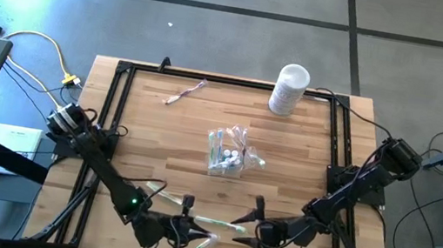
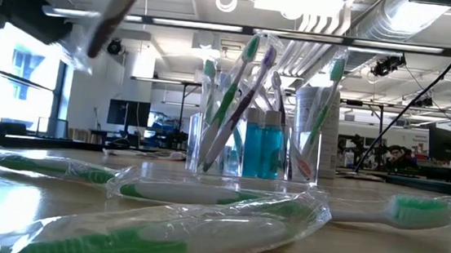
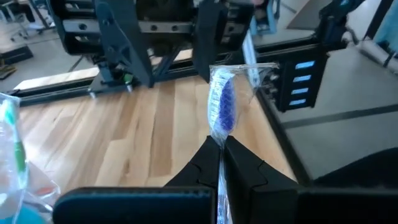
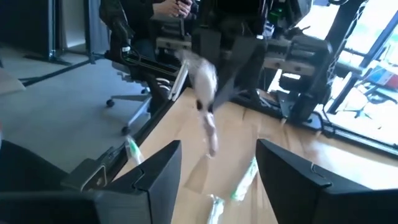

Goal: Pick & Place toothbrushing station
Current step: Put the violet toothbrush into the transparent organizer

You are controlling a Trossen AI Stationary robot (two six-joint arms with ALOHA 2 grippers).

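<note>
A clear plastic cup [image 1: 225, 155] stands upright mid-table, holding several toothbrushes and teal tubes [image 2: 260, 150]. My left gripper [image 1: 186, 221] is near the table's front edge, shut on a wrapped toothbrush with a blue-white head [image 3: 222, 106]. That head points toward my right gripper [image 1: 252, 225]. My right gripper [image 4: 217, 180] faces it with its fingers open on either side, touching nothing. More wrapped green toothbrushes [image 2: 203, 197] lie flat on the wood near the front edge. My left gripper pinches the wrapped toothbrush between its two fingers on the neck just below the head [image 3: 217, 140]. The fingers come nearly level from the table's left and lie along the brush. The head sticks out past the fingertips, clear of the table.
A white cylindrical canister [image 1: 288, 88] stands at the far right of the table. One wrapped brush [image 1: 184, 92] lies at the far left. Loose brushes [image 1: 161, 190] [image 1: 199, 246] lie around my left gripper. A black frame [image 1: 123, 74] borders the wood.
</note>
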